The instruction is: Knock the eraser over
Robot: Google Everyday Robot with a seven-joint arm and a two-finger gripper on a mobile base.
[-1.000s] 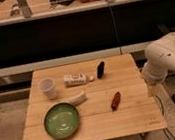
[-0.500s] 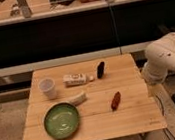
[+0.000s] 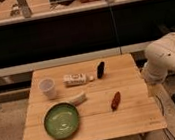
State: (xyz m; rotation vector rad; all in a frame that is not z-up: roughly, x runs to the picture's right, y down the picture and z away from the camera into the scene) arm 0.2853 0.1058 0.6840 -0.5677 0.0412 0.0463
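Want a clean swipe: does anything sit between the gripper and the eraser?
Nothing visible does. The gripper hangs at the right edge of the table; bare wood lies between it and the eraser. The reddish-brown item sits nearer the front.

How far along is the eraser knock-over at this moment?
Done: nothing visible. The eraser sits near the table's far side, beside the white tube, with nothing touching it. In hand: the arm is off the table's right side, and the gripper hangs at its right edge. Left: reach over and tip the eraser.
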